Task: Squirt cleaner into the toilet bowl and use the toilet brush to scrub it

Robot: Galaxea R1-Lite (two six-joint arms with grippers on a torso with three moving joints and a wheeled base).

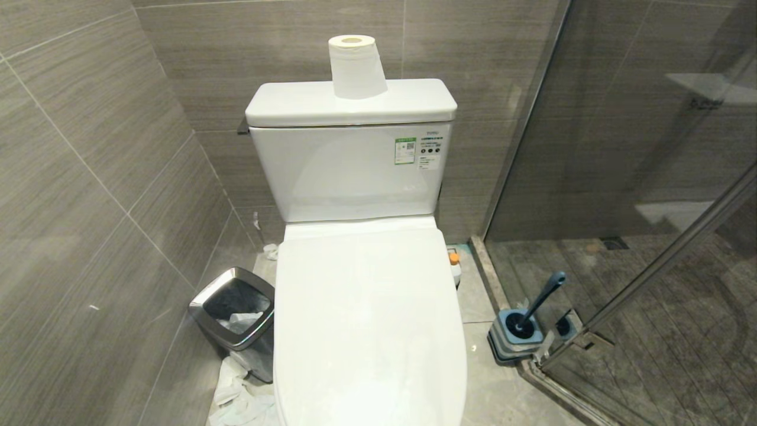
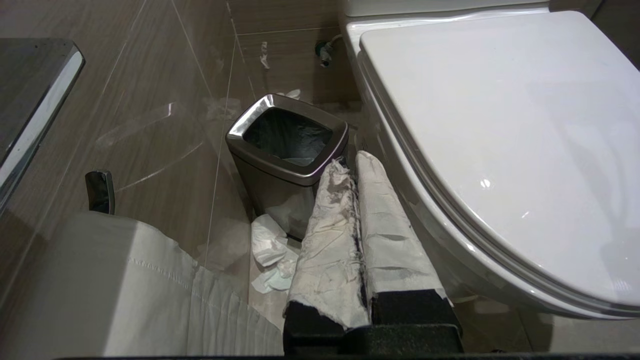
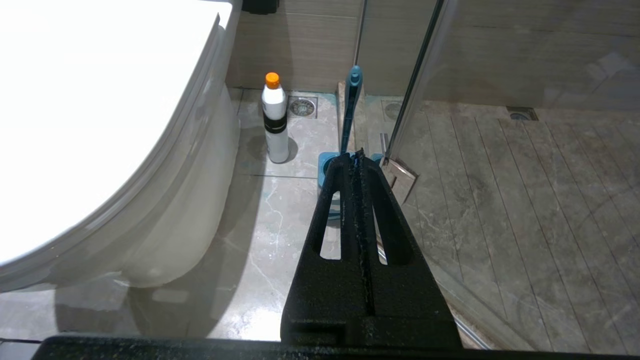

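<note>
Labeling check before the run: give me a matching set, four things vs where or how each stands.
Things:
1. cleaner
2. brush
3. paper roll
4. bin

Places or states:
A. on top of the tank
B. on the floor at the toilet's left, crumpled paper beside it
C. upright on the floor, between the toilet and the brush holder, orange cap on
D. standing in its holder by the glass shower door

Pairs: 1-C, 2-D, 3-A, 4-B
</note>
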